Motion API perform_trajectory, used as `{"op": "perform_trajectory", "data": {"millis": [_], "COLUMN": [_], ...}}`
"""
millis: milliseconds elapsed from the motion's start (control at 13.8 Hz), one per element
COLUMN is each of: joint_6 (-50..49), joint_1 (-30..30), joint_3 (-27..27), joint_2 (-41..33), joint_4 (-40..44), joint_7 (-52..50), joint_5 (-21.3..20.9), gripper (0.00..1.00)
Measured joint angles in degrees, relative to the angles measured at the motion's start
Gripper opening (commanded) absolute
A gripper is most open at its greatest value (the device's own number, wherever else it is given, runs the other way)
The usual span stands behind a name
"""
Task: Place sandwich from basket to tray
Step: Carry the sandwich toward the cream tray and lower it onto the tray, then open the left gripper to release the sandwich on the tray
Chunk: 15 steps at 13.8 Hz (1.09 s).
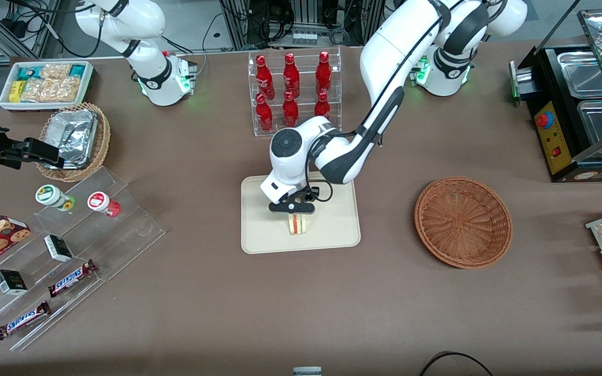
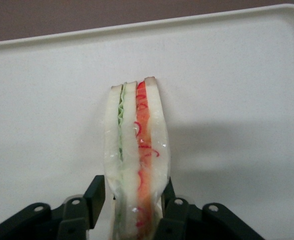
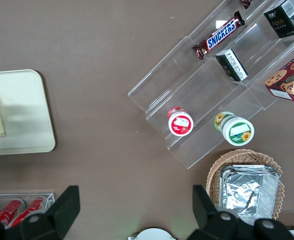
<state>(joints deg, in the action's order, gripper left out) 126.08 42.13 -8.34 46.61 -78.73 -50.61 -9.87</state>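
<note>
The gripper (image 1: 294,209) jaws are letting go of the sandwich (image 2: 136,150) on the tray (image 1: 259,240) (basket (image 1: 463,222) emptied).

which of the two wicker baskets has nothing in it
The reddish-brown basket, toward the working arm's end of the table, has nothing in it. The lighter tan basket holds crumpled foil trays. The gripper is letting go of the sandwich on the tray.

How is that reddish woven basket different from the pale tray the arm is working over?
The basket is round, reddish-brown wicker; the tray is a flat, smooth, cream rectangle with rounded corners. The basket holds nothing, while the tray has the sandwich standing on it, being released by the gripper directly above. The basket lies toward the working arm's end of the table; the tray sits in front of the red bottles. Both rest on the brown table.
</note>
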Motion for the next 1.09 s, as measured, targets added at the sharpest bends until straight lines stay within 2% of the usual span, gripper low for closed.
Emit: {"op": "perform_trajectory", "data": {"millis": [291, 582, 873, 1091], "joint_6": [-3.58, -12.05, -22.85, -31.17], "joint_1": [-0.01, -1.02, -6.43, -12.36], "joint_3": [0.08, 0.85, 1.18, 1.24], "joint_2": [-1.96, -9.55, -18.58, -24.64], "joint_4": [1.96, 3.16, 3.23, 3.15], "joint_7": [-2.72, -7.4, -7.48, -0.06], "joint_5": [0.0, 0.0, 0.34, 4.57], "gripper": [1.0, 1.0, 1.0, 1.0]}}
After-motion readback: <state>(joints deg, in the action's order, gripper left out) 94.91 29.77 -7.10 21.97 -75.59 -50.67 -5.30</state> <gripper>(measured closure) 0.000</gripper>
